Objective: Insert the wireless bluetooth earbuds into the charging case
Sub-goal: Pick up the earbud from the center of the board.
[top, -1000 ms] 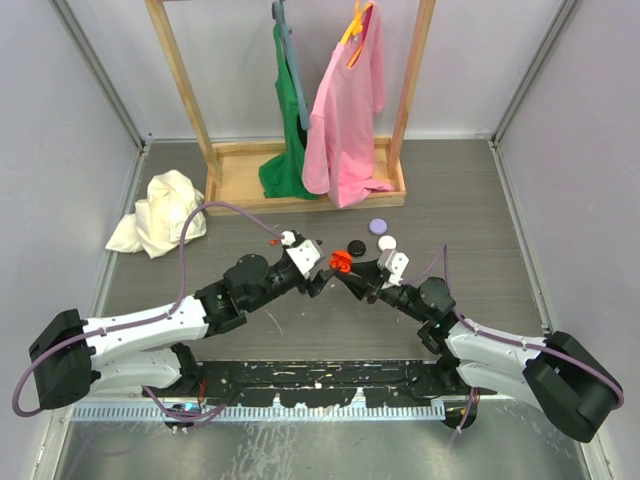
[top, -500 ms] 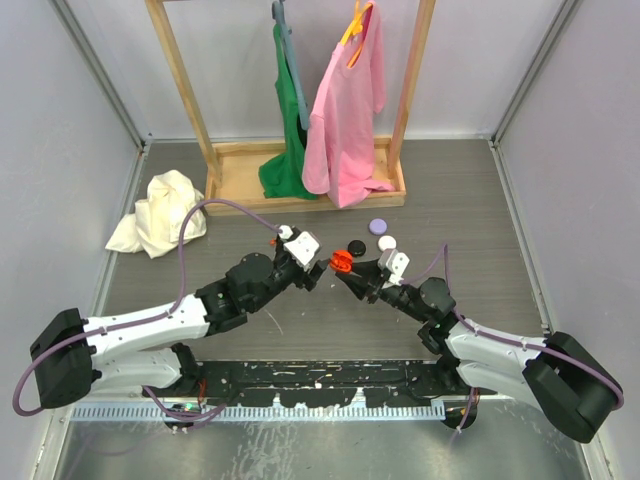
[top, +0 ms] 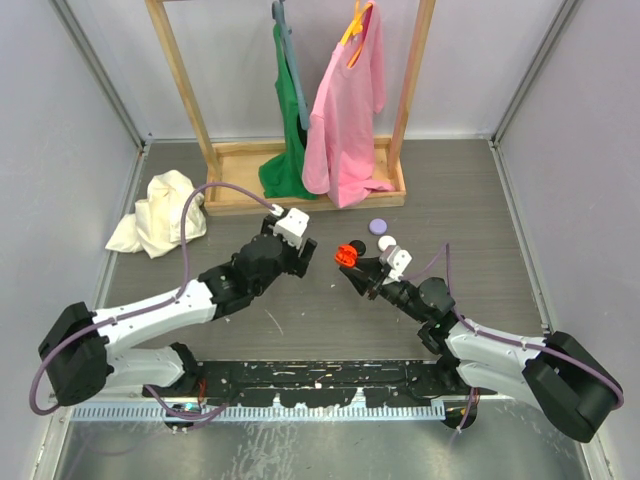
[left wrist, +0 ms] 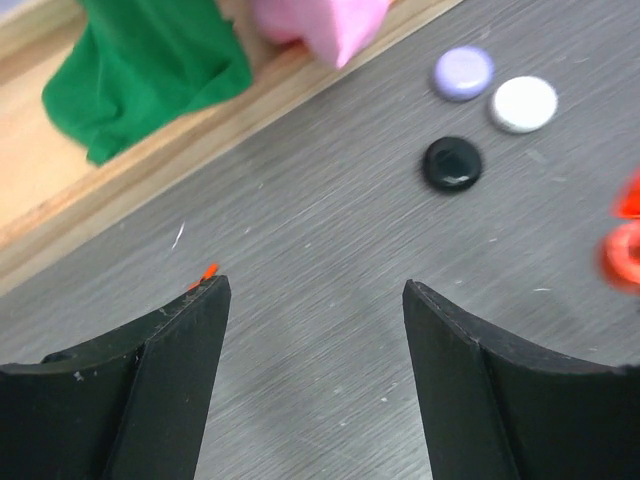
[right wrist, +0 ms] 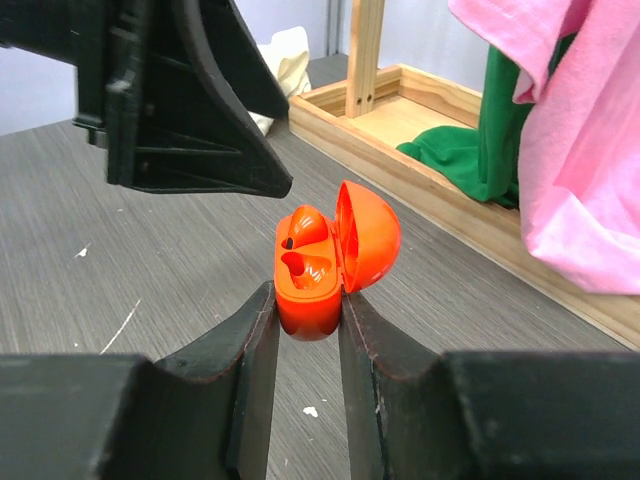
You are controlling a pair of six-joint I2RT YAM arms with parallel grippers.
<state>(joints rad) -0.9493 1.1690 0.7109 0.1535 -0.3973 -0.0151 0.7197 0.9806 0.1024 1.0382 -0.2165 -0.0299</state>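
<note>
My right gripper (right wrist: pixel 308 310) is shut on the lower body of the orange charging case (right wrist: pixel 312 290), holding it above the table with its lid (right wrist: pixel 368 238) open. One orange earbud sits in its far slot, standing a little proud. From above, the case (top: pixel 346 254) shows at mid-table. My left gripper (left wrist: pixel 312 290) is open and empty over bare table, just left of the case (left wrist: pixel 624 250), and apart from it. Its dark finger (right wrist: pixel 240 150) hangs above and left of the case in the right wrist view.
Purple (left wrist: pixel 463 72), white (left wrist: pixel 524 103) and black (left wrist: pixel 452 163) round discs lie on the table beyond the case. A wooden rack base (top: pixel 240 185) with green (top: pixel 285 165) and pink garments (top: pixel 345 110) stands at the back. A white cloth (top: pixel 160 215) lies at the far left.
My left gripper has drawn back to the left, away from the case, and its jaws have opened a little wider. The right gripper still holds the case in nearly the same spot.
</note>
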